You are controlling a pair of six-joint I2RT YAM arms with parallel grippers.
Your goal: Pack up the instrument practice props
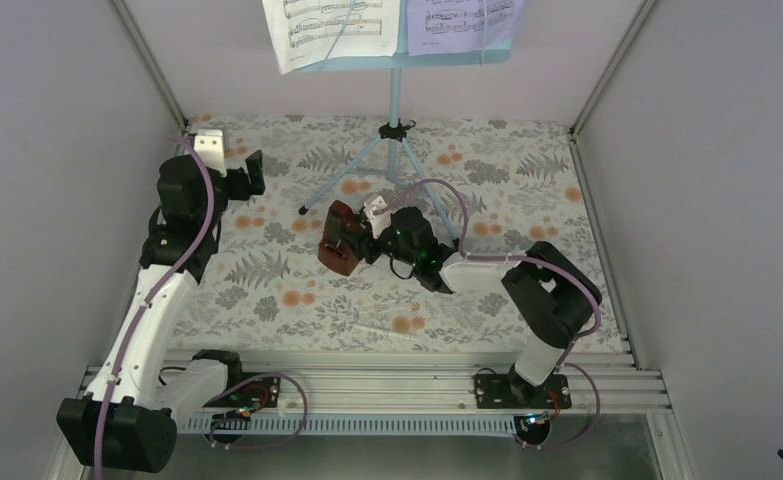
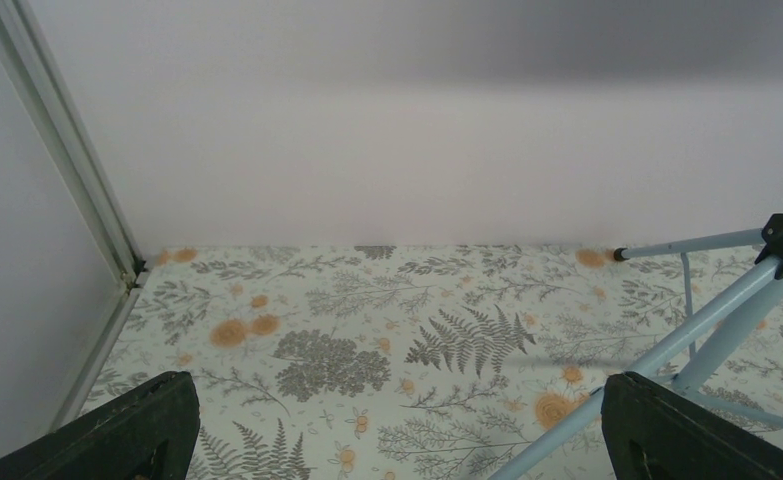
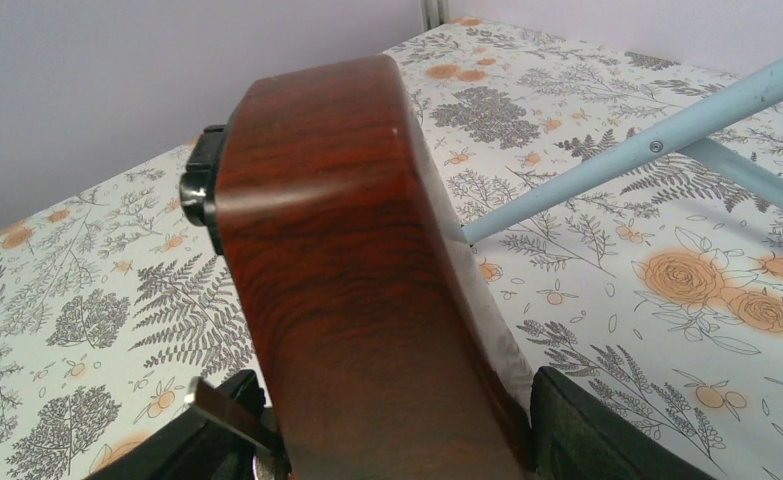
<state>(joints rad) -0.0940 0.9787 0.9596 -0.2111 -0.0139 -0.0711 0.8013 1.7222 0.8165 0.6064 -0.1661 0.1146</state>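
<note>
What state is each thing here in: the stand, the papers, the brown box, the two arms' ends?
Music stand: unfolded, upright, legs spread.
White sheet-music page: resting on the stand's desk.
Lavender sheet-music page: on the desk beside it.
Metronome: held in the right tool.
Left tool: open, empty.
Right tool: shut on the metronome.

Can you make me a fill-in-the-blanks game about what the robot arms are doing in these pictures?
The right claw is gripping the reddish-brown ____.
The left claw is open and holds ____.
The sheet-music pages sit on the light-blue music ____.
Missing words: metronome; nothing; stand.
</note>
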